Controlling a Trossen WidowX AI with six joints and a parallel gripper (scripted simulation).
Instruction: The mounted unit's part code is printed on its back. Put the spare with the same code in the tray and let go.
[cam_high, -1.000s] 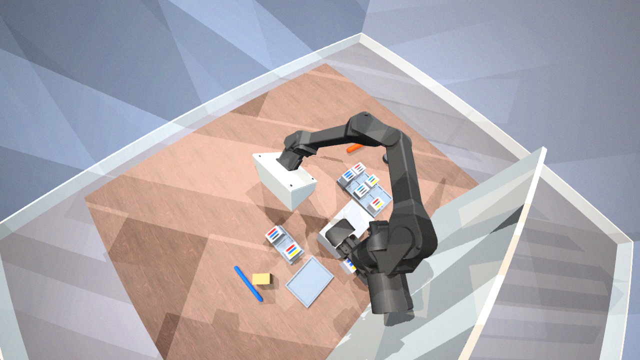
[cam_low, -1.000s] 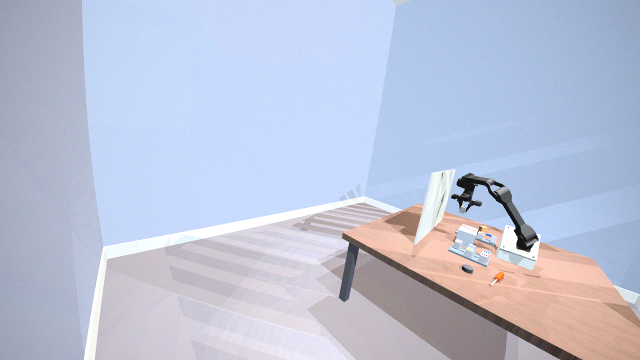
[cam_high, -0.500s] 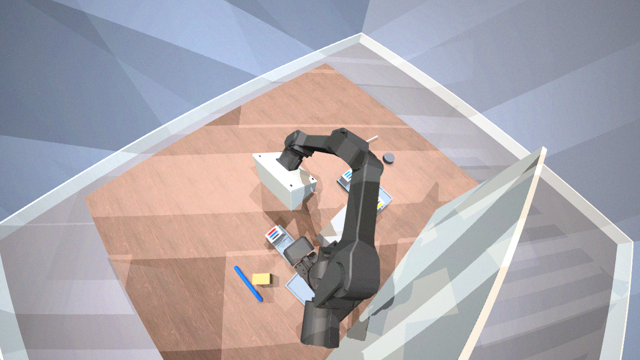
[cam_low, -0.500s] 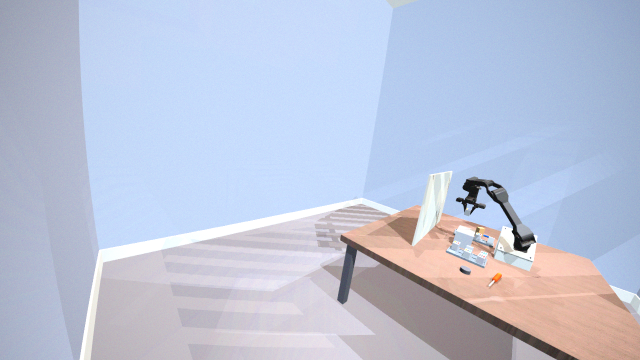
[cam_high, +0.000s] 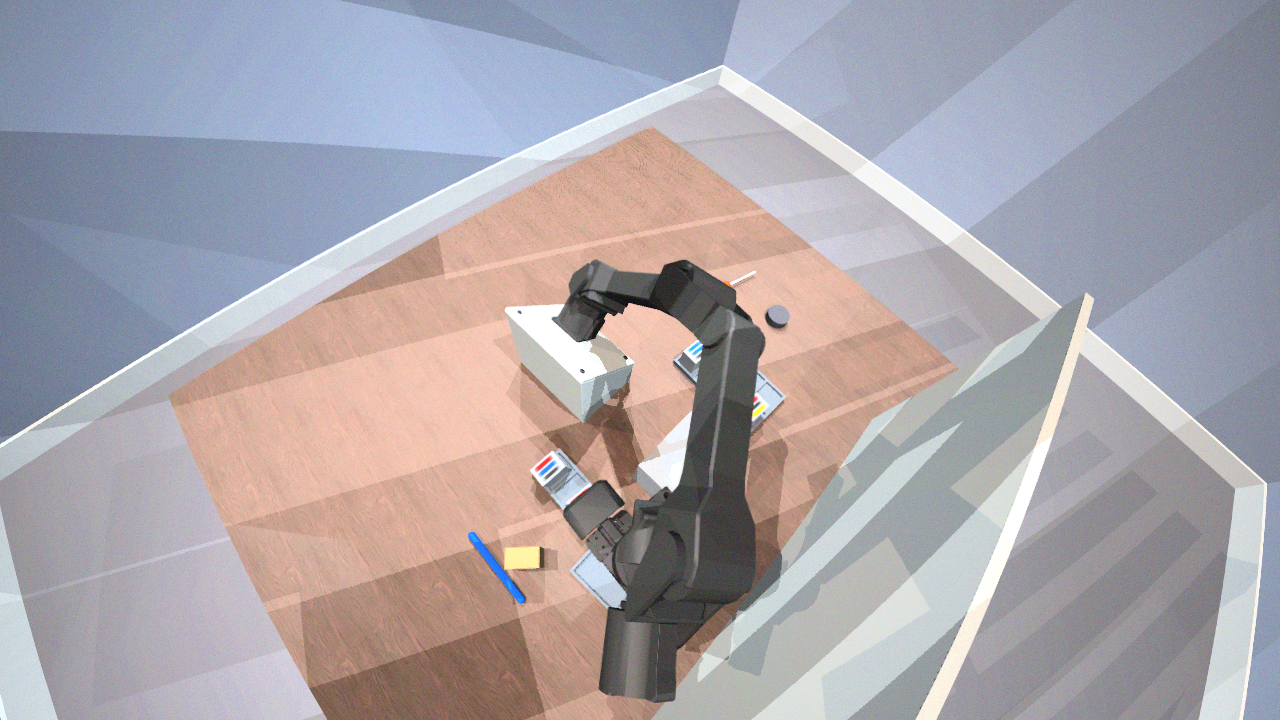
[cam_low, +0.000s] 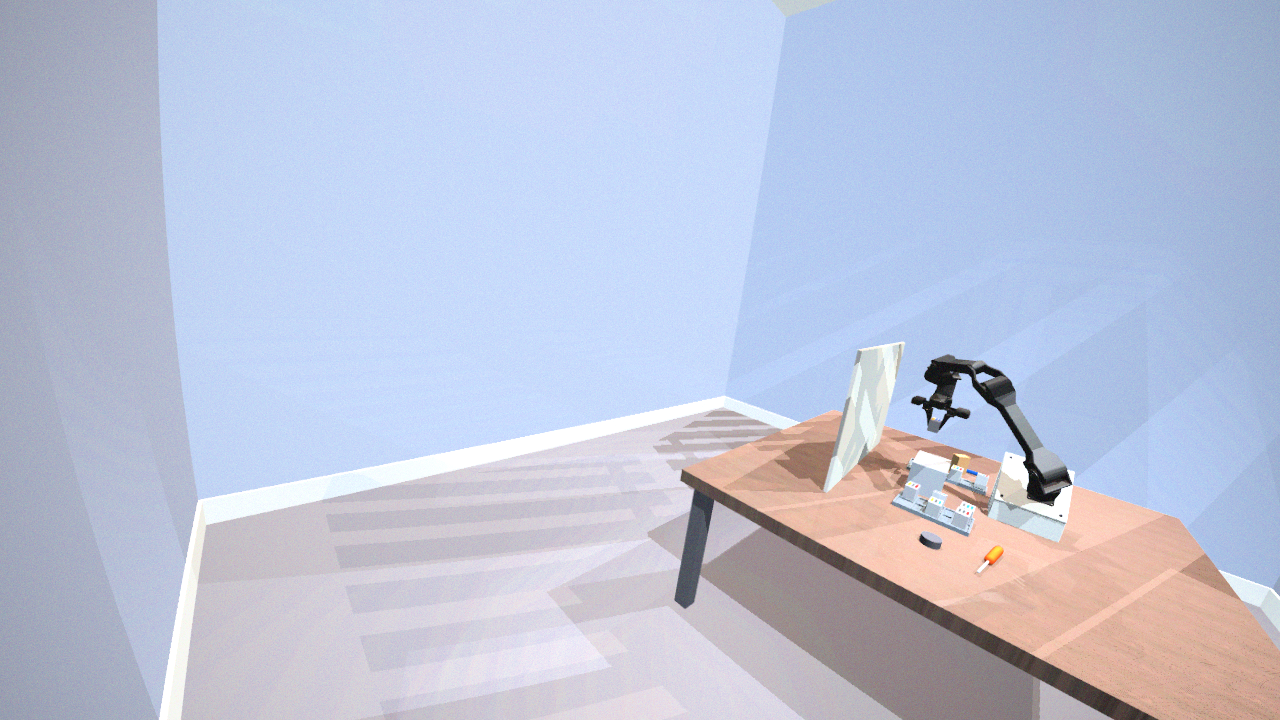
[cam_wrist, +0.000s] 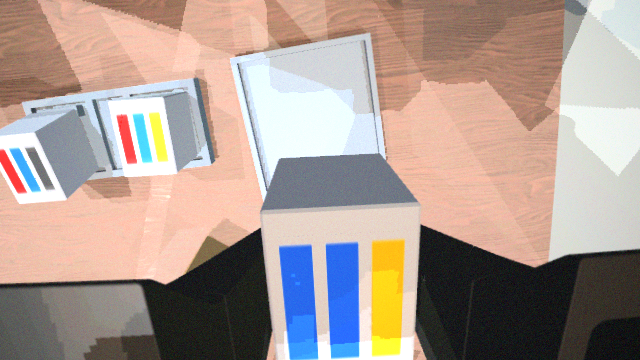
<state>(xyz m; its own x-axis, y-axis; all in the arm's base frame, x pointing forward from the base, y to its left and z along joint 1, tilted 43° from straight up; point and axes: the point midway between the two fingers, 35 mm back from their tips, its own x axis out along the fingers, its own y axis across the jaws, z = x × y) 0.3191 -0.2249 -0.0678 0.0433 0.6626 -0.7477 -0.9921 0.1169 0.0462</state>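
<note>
Spare held aloft near the tray, not yet deposited

Gripper (cam_high: 617, 546) (cam_low: 933, 424) (cam_wrist: 334, 233): jaws part-closed, clamped on the sides of one grey spare block (cam_low: 933, 425) (cam_wrist: 345, 225). The block's white label carries three stripes, in order blue, blue and yellow. Position: raised above the wooden table (cam_high: 375, 402) (cam_low: 1118, 573) (cam_wrist: 450, 150), clear of any support. From overhead the arm conceals the block.

Tray (cam_high: 597, 573) (cam_wrist: 310, 115): on the table, nothing seen in its visible portion. The wrist view shows it beyond the block, which overlaps its near edge in that view; exact alignment cannot be established.

Small rack (cam_high: 577, 490) (cam_low: 962, 485) (cam_wrist: 205, 120): beside the tray, with two blocks. One is labelled red, blue and dark grey (cam_high: 547, 467) (cam_wrist: 35, 170); the other, red, light blue and yellow (cam_wrist: 145, 137).

White mounted unit (cam_high: 662, 461) (cam_low: 929, 470): standing between the small rack and the large rack (cam_high: 771, 386) (cam_low: 908, 507), which holds further labelled blocks. Code on its back: not legible from these angles, so the match cannot be certified.

Also noted: yellow block (cam_high: 523, 557) (cam_low: 959, 461) near a blue rod (cam_high: 496, 567) (cam_low: 972, 471); dark puck (cam_high: 776, 316) (cam_low: 930, 540) near an orange-handled screwdriver (cam_high: 742, 278) (cam_low: 991, 558); upright pale panel (cam_high: 939, 483) (cam_low: 863, 420) (cam_wrist: 595, 165) on the table.
</note>
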